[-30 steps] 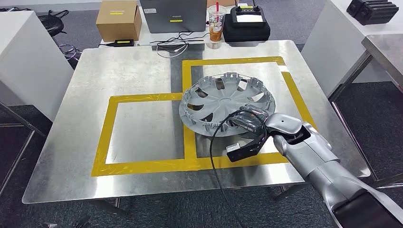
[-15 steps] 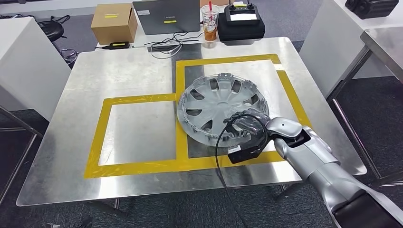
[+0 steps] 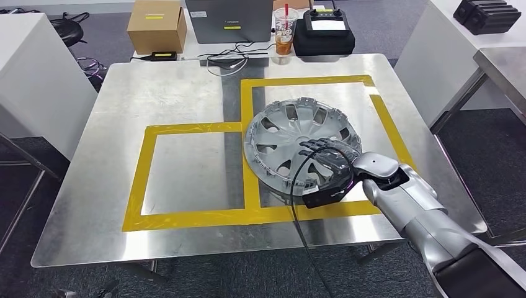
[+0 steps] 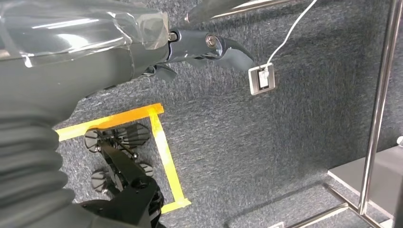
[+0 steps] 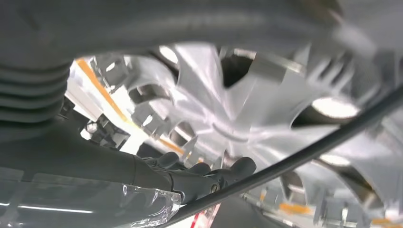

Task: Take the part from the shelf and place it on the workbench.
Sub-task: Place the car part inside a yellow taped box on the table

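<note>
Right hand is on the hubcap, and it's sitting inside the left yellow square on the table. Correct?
Not quite. The right hand is on the hubcap, but the head view shows it in the right yellow square, overlapping the middle tape strip.

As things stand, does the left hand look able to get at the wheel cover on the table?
Probably not without a big move. The wheel cover lies on the table under the right hand, while the left hand hangs low over carpeted floor.
</note>
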